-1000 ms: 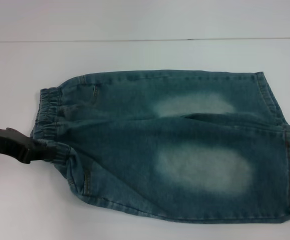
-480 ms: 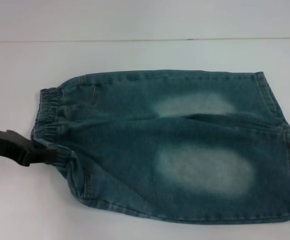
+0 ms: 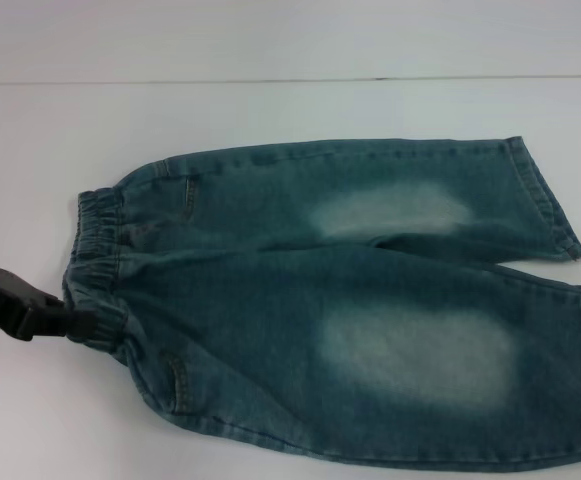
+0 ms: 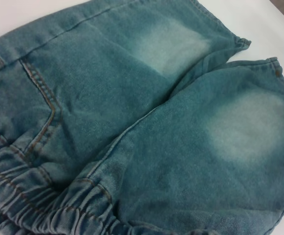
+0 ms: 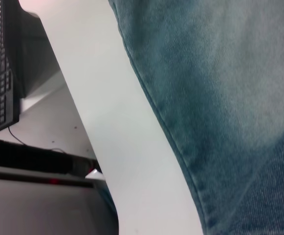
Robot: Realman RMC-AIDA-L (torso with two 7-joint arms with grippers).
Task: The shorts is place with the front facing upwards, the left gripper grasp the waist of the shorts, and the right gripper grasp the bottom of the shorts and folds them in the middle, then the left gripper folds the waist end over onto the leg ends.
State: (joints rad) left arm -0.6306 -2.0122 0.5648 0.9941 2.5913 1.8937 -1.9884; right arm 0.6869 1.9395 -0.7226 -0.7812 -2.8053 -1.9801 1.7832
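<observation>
Denim shorts (image 3: 350, 300) flat on white table (image 3: 270, 110), left gripper (image 3: 75, 322) clamped on waist (image 3: 98, 262).

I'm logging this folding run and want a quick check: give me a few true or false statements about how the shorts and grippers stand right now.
1. The left gripper is at the waist of the shorts. True.
2. The shorts lie on a dark wooden table. False: the table is white.
3. Each leg has a pale faded patch. True.
4. The shorts are rolled into a ball. False: they lie spread flat.
5. The right gripper shows clearly in the head view. False: it is not seen there.
</observation>
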